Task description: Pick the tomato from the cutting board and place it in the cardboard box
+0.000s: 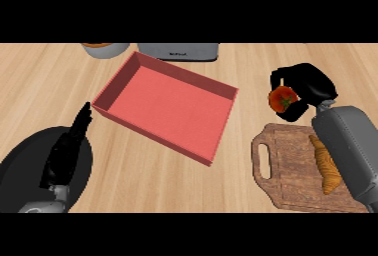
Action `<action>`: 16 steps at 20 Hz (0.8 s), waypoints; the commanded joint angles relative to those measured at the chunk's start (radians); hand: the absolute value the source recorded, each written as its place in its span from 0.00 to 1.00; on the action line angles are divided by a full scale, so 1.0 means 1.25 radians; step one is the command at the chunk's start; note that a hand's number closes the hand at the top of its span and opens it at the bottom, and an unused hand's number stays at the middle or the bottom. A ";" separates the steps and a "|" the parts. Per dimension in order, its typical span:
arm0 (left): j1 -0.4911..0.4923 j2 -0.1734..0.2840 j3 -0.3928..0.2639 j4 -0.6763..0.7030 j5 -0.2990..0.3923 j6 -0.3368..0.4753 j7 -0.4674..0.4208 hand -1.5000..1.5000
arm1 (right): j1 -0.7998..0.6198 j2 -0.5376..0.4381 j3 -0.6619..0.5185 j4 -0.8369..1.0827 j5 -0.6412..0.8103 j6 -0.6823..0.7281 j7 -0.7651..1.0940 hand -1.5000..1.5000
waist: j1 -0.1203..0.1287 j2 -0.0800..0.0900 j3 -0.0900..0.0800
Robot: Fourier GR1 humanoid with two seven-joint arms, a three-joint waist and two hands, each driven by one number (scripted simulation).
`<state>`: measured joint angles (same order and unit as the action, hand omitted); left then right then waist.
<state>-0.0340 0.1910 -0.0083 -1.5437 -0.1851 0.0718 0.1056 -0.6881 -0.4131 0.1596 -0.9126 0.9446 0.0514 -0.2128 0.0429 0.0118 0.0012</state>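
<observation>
Pale wood counter (44,75) is filling the head view as my right hand (306,85) is curling round the tomato (283,98), fingers arched over it and thumb tucking under. I am holding the tomato in the air, just beyond the far edge of the cutting board (284,172) and well to the right of the box (168,105). It is showing as a small red round fruit with a dark green stem patch facing up, half hidden by my black fingers. A croissant (325,167) is lying along the board's right side, beside my grey forearm. The box, red inside with low walls, is sitting skewed at the counter's middle with nothing in it. My left hand (70,145) is resting at the lower left, fingers straight and pointing up the counter. A grey appliance (179,51) and a bowl (105,49) are sitting at the far edge.
</observation>
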 commanded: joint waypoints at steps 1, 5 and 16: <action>0.016 0.008 0.014 -0.024 0.000 0.001 0.009 0.50 | -0.090 0.009 -0.047 0.085 -0.046 0.006 -0.109 1.00 | -0.014 -0.005 0.000; -0.010 0.001 0.024 0.010 0.014 -0.001 0.004 0.50 | -0.132 0.056 -0.123 0.022 -0.204 0.089 -0.191 1.00 | -0.020 -0.007 0.000; 0.037 0.004 0.036 0.027 0.001 -0.005 -0.051 0.50 | -0.231 0.153 -0.151 -0.099 -0.331 0.252 -0.101 1.00 | -0.029 -0.010 -0.001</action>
<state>0.0016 0.2030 0.0351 -1.5303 -0.1763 0.0652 0.0728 -0.9238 -0.2478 -0.0096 -1.0081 0.5706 0.3166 -0.3829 0.0074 -0.0016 -0.0003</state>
